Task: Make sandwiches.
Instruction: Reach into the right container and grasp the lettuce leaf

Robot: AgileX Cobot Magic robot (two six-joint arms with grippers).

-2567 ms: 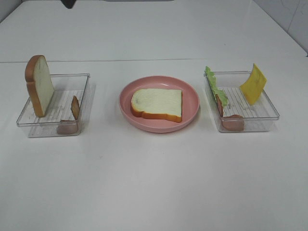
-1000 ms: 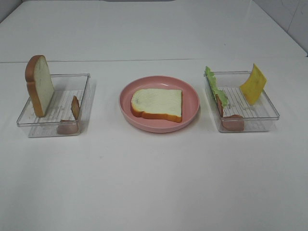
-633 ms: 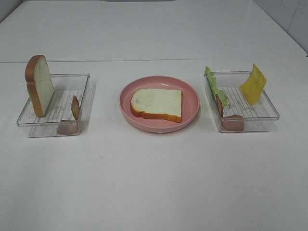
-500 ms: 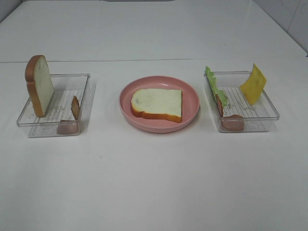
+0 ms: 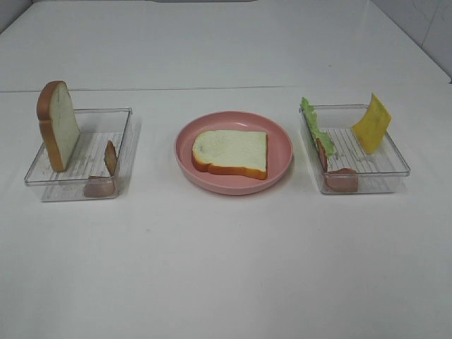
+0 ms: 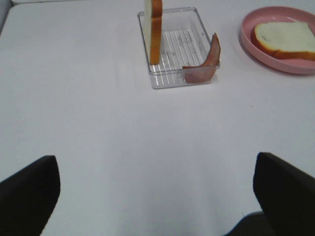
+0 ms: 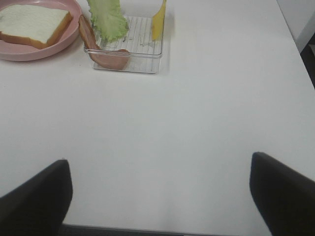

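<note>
The bread slice (image 5: 231, 152) lay flat on the plate (image 5: 282, 147), evidently as base layer; the left hand (image 6: 157, 196) and right hand (image 7: 157, 196) stood released, empty.

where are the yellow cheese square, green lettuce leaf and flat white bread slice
yellow cheese square (image 5: 371, 123): exterior high view, face centre
green lettuce leaf (image 5: 316, 129): exterior high view, mid leaf
flat white bread slice (image 5: 233, 150): exterior high view, top face

In the middle of the frame a plate (image 5: 282, 145) held one bread slice (image 5: 232, 152) lying flat. At mid-left, the left tray (image 5: 70, 189) held an upright slice (image 5: 60, 127) against its left wall and a bacon strip (image 5: 110, 158) at its right wall. At mid-right, the right tray (image 5: 381, 180) held lettuce (image 5: 316, 127) and a second bacon strip (image 5: 342, 178) along its left wall, with cheese (image 5: 372, 123) leaning in its far right corner.
</note>
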